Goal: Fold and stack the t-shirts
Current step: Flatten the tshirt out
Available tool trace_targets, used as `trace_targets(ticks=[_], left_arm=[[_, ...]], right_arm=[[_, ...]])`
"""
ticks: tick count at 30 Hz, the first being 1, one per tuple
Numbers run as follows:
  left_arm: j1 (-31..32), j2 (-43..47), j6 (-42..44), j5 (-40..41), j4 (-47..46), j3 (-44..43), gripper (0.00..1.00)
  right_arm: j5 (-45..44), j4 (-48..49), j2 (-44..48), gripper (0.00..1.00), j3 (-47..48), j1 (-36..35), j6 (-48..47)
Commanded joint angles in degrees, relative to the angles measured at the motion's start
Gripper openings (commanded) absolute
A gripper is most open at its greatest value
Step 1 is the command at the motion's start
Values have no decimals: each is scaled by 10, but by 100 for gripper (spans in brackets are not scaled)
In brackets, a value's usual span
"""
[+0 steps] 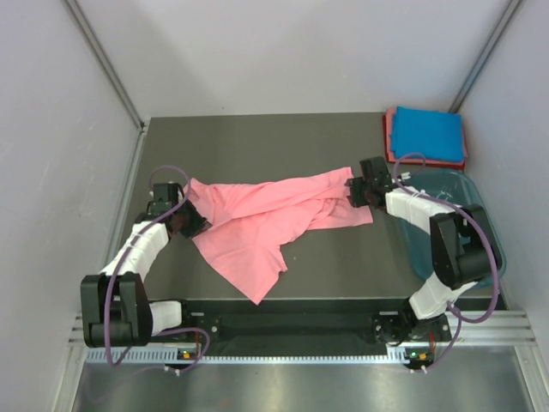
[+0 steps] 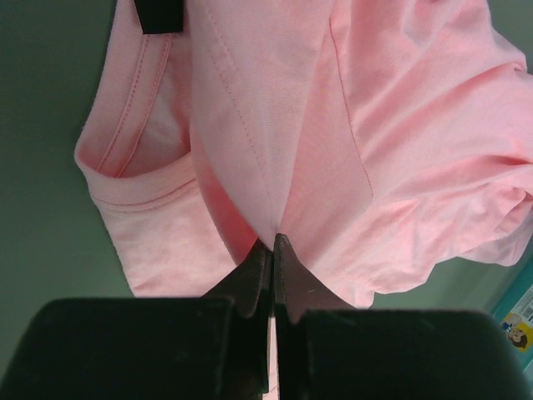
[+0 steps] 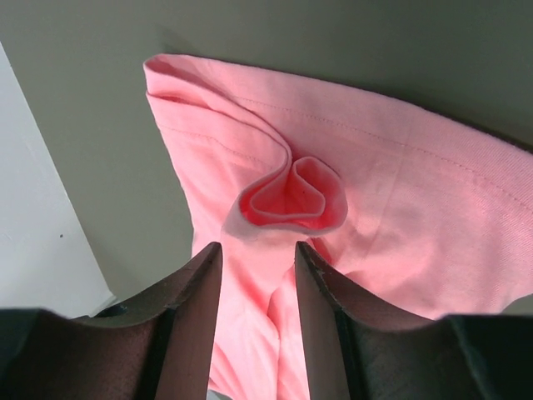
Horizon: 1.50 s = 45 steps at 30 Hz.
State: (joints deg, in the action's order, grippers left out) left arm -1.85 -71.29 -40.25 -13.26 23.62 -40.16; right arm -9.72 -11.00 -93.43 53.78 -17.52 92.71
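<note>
Grey desk (image 1: 257,142) with white walls all around is what I see. A salmon-pink shirt (image 1: 257,225) lies across the middle of it, stretched between my two arms. It is not flat. It is twisted and bunched, and one big flap points down toward the near edge.

The left pincer (image 2: 273,243) is squeezed tight on a thin fold of the pink shirt, close to the neck hole. The right pincer (image 3: 258,250) is about a third open. It sits low over the other end of the shirt, with cloth in the gap between its fingers, and I do not think it has pinched anything yet. A small curled loop of cloth sits just past its tips.

A blue shirt (image 1: 426,133) is folded in the far right corner, on top of a reddish-pink shirt (image 1: 390,142). A teal tub (image 1: 485,232) sits under my right arm.

Here is what worries me. If the right pincer grabs only the top layer, the rest may slide out when I lift. If I pull too hard, the thin pinch on the left could slip free. With the shirt this twisted, the fold could come out crooked. My right arm is also near the tub and the stack, so a wide swing could bump them.
</note>
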Motion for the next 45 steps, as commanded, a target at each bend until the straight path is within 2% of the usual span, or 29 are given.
trace_targets(ticks=[1,10,20,25,28,29,30,38,41,42,45], left_arm=[[-1,24,12,-5,-9,-2,0],[0,27,10,-7,-4,-11,0],[0,22,3,-4,-7,-14,0],[0,15,2,-7,-10,-19,0],[0,12,0,-5,-12,-23,0],[-1,11,-1,-5,-12,-26,0],[0,11,-2,-4,-9,-32,0],[-6,-15,-3,49,53,-137,0],[-8,-13,-7,39,54,-135,0],[-8,-12,-8,36,54,-125,0],[-8,3,-7,27,60,-98,0]], right_arm=[[-23,12,-2,41,29,-7,11],[-41,18,-25,38,39,-6,5],[-46,31,-33,27,27,-5,5],[-76,16,-12,24,32,-5,-13],[-92,17,9,4,24,-6,-15],[-95,19,13,0,19,-5,-19],[-104,19,25,0,20,-5,-27],[-151,-17,119,0,19,20,-226],[-102,-13,138,0,-9,41,-306],[-68,7,144,0,-17,42,-360],[-34,12,150,0,-49,43,-412]])
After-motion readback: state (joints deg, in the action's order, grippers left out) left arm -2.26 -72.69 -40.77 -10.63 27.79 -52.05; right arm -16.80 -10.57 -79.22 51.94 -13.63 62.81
